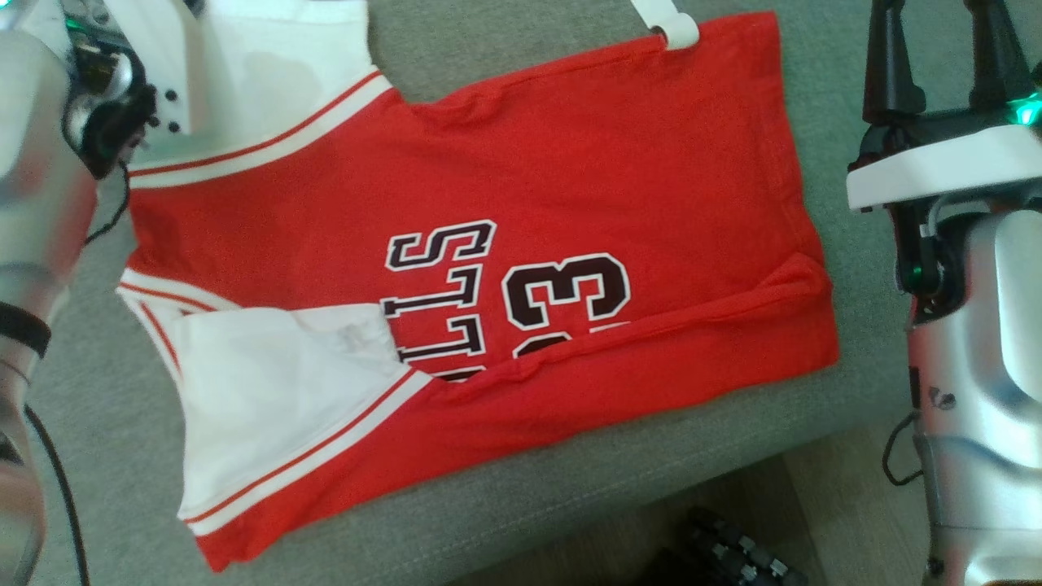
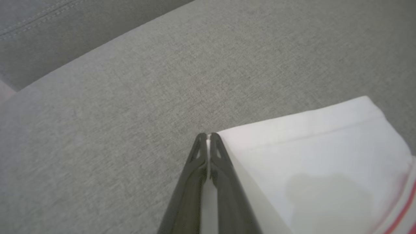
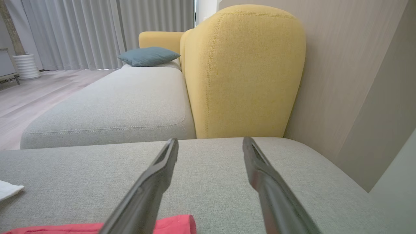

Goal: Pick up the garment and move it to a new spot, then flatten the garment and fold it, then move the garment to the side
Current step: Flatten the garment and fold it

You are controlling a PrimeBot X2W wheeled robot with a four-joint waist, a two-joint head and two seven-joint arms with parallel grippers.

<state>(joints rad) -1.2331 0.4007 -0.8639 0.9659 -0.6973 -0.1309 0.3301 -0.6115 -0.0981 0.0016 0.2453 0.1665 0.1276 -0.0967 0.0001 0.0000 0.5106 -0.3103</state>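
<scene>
- grey seat cushion (image 1: 114, 423): the landmark; wide, flat sofa seat with everything else on or over it.
- yellow backrest (image 3: 243, 71): stands upright at the cushion's far edge, against a pale wall.
- grey curtains (image 3: 91, 29): well beyond the cushion, past a second grey seat.
- red jersey (image 1: 570, 179): lies spread flat on the cushion, near its front edge. Black-and-white lettering and number face up, and its lower strip is folded over.
- white sleeve (image 2: 308, 146): part of the jersey, with a red stripe along the seam. It lies on the cushion toward its back-left.
- right gripper (image 3: 210, 140): fingers wide apart, holding nothing. It hovers over bare cushion off the jersey's right edge.
- left gripper (image 2: 208, 136): fingers pinched together on the sleeve's corner, with a white sliver of cloth between them, low on the cushion.
- blue pillow (image 3: 148, 56): on the second seat beyond the cushion.
- white ribbed planter (image 3: 26, 65): on the wood floor, far from the cushion.
</scene>
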